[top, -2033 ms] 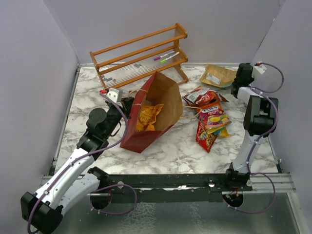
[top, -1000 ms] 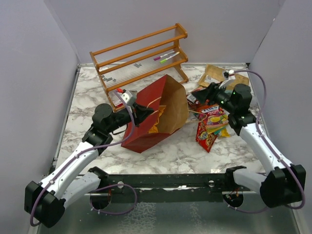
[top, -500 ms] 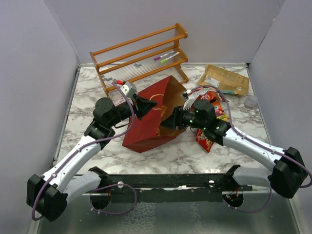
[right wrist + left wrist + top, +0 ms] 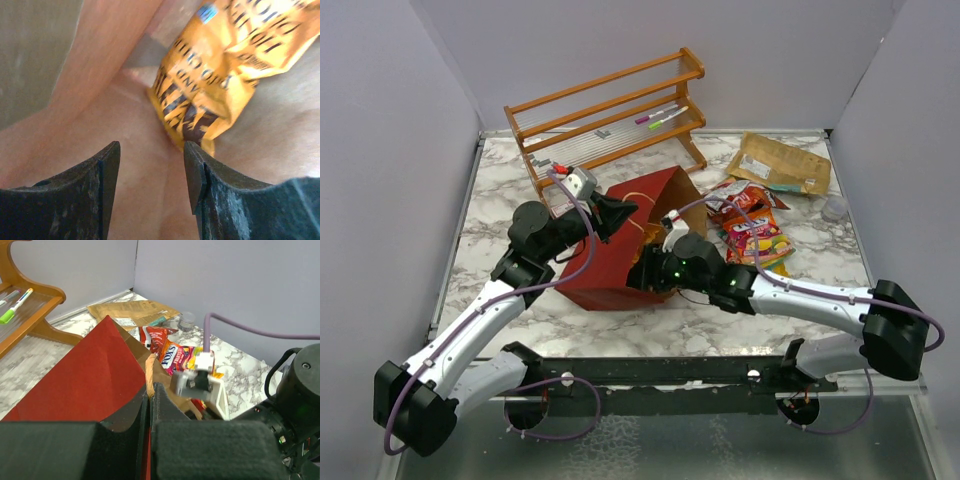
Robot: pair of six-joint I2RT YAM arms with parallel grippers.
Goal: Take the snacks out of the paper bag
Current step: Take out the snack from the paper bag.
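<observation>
Snack packet [image 4: 215, 75], crinkly orange foil, inside red paper bag [image 4: 100, 75]

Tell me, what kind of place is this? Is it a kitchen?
Probably a robot test booth, not a kitchen. Plain walls box in a marble-look table, two robot arms are bolted to a metal rail at its edge, and a paper bag and snacks lie there as props.

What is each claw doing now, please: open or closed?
Left claw: closed on the paper bag handle.
Right claw: open inside the bag, orange snack packet ahead, not gripped.
</observation>
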